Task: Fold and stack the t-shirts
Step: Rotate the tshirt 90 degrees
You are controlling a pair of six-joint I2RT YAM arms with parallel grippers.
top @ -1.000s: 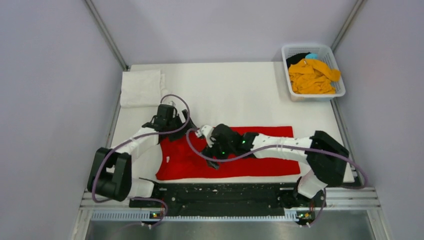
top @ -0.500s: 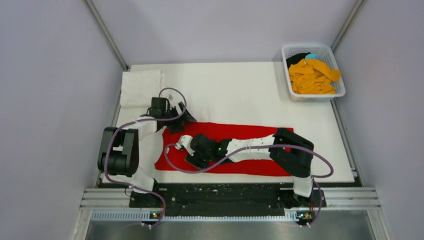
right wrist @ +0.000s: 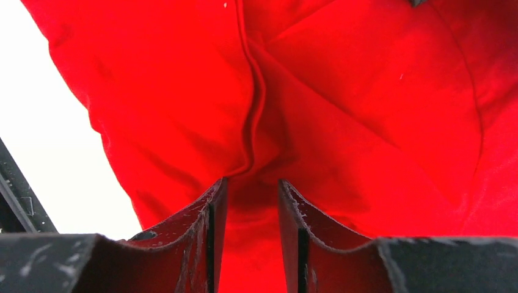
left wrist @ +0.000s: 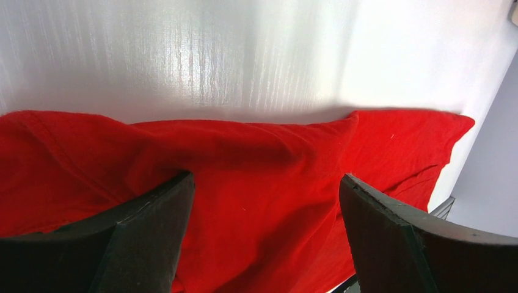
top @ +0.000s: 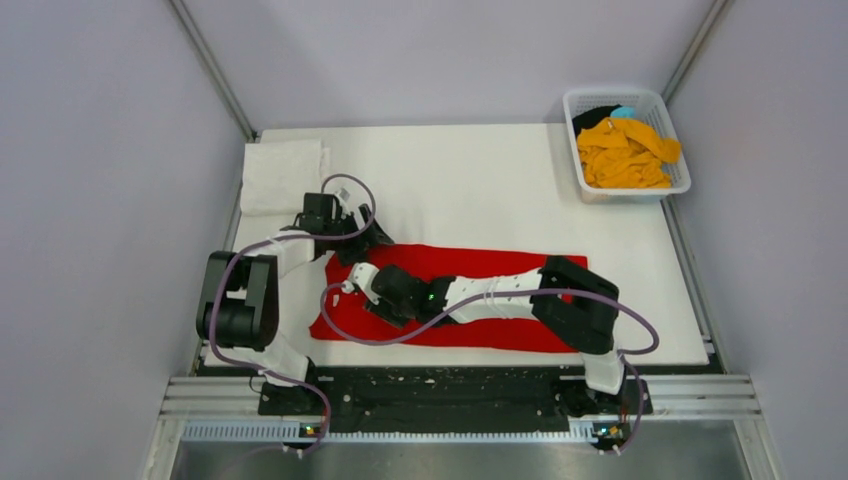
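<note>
A bright red t-shirt point(top: 500, 262) lies spread in a long strip across the near half of the table. My left gripper point(top: 370, 240) hangs over its far left corner, jaws wide open with only red cloth point(left wrist: 262, 201) below them. My right gripper point(top: 368, 300) is low on the shirt's left part, its jaws still apart, closing over the red cloth point(right wrist: 251, 122). A folded white t-shirt point(top: 283, 175) lies at the far left corner. An orange-yellow t-shirt point(top: 625, 152) and a black one point(top: 597, 114) lie in the basket.
The white lattice basket point(top: 681, 186) stands at the far right corner, with a small blue thing point(top: 623, 111) in it. The black rail point(top: 440, 385) runs along the near edge. Grey walls close in both sides. The right arm point(top: 500, 290) lies across the red shirt.
My right gripper has moved left along the red shirt toward its left end. My left arm has barely moved, its gripper still at the shirt's far left corner.
</note>
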